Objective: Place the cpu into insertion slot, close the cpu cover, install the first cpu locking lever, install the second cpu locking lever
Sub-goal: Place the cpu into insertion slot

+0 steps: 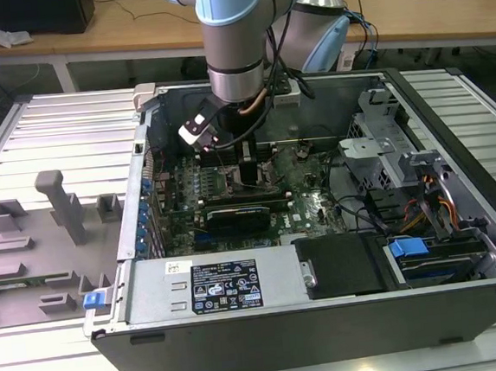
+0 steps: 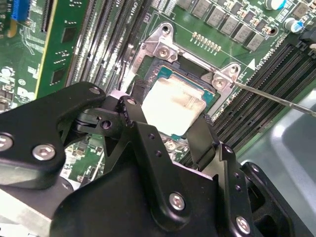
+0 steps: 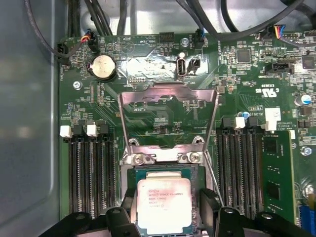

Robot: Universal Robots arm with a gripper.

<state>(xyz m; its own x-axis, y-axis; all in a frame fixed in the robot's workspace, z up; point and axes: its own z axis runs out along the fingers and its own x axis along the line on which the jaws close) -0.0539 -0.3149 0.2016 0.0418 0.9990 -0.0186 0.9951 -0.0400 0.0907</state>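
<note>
The cpu [image 3: 165,203], a square chip with a silver top, lies level within the black-framed insertion slot [image 3: 165,169]; it shows pale in the second wrist view too [image 2: 173,104]. My gripper [image 3: 165,210] straddles it, and its black fingers [image 2: 132,112] hang open on two opposite sides of the chip. The cpu cover [image 3: 168,91], a steel frame plate with a square cut-out, stands swung open beyond the socket. In the exterior view the gripper [image 1: 250,163] reaches down onto the motherboard inside the open computer case.
Long black memory slots [image 3: 91,173] flank the socket on both sides. A thin metal lever rod [image 2: 276,98] juts out beside it. A green card [image 3: 276,170], a coin battery [image 3: 103,66] and cables lie nearby. A grey fixture block [image 1: 56,224] stands on the exterior view's left.
</note>
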